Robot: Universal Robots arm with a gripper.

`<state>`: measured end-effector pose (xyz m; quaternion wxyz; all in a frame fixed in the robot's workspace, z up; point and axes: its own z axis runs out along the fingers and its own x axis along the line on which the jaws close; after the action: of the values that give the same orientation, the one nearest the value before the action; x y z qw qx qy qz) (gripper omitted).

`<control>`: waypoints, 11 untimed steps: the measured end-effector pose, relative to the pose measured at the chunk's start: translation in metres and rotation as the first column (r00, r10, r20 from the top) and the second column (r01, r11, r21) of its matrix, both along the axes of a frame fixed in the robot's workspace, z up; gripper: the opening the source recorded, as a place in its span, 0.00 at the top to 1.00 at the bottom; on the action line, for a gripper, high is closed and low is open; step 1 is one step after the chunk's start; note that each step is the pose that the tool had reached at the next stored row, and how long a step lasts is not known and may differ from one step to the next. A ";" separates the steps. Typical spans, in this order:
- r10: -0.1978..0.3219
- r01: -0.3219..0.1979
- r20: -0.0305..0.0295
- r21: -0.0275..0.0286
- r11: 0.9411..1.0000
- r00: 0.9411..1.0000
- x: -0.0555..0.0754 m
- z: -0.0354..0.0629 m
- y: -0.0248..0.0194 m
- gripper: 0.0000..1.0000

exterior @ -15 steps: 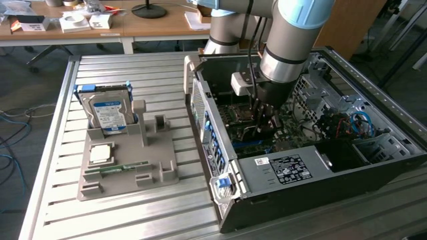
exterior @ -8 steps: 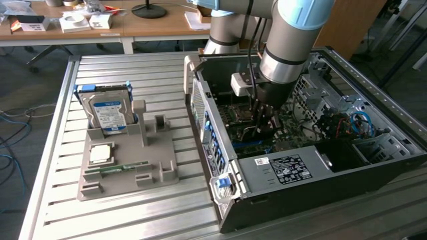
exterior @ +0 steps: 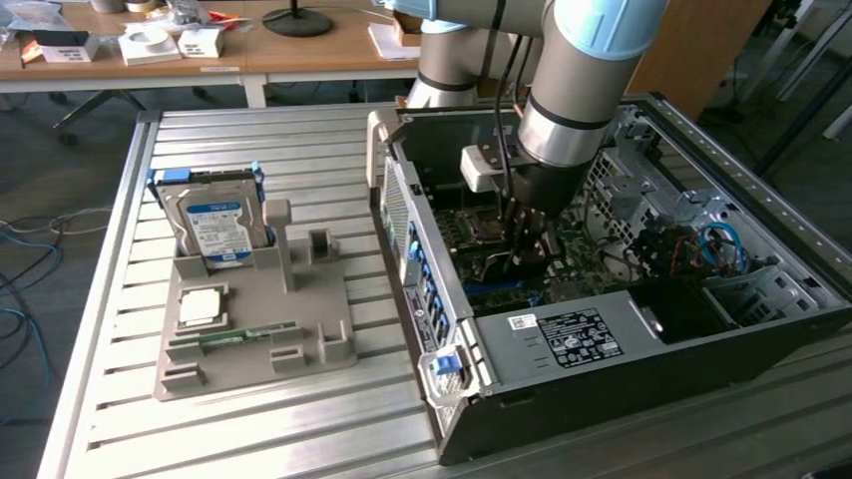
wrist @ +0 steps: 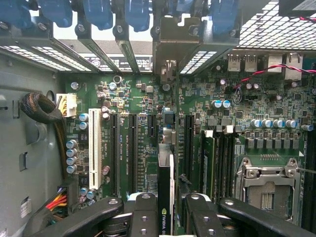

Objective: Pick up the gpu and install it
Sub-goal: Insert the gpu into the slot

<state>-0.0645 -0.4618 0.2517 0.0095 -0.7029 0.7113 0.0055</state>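
Black two-finger tool (wrist: 167,210) is clamped on the thin dark-green-and-black gpu card (wrist: 165,180), held edge-on over the black slots of the green motherboard (wrist: 143,98); contact with a slot can't be told. All this sits inside the open grey metal computer case (exterior: 626,334) on the slatted aluminium worktop (exterior: 266,419). The card looks light and stiff but fragile, so it is probably best pinched on its flat faces near the upper edge, clear of the connector edge.

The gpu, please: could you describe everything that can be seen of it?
The gpu shows edge-on in the wrist view: a thin black card with a pale strip along one side and a green logo on its edge. It stands upright, clamped in the gripper, over the green motherboard inside the computer case. Whether it touches a slot cannot be told.
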 end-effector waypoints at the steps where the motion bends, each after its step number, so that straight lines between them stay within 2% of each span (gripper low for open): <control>1: 0.000 0.000 0.000 0.000 1.000 1.000 0.000 0.0000 0.0000 0.74; 11: 0.000 0.000 0.000 0.000 1.000 1.000 0.000 0.0000 0.0000 0.74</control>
<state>-0.0645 -0.4618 0.2517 0.0095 -0.7028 0.7113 0.0056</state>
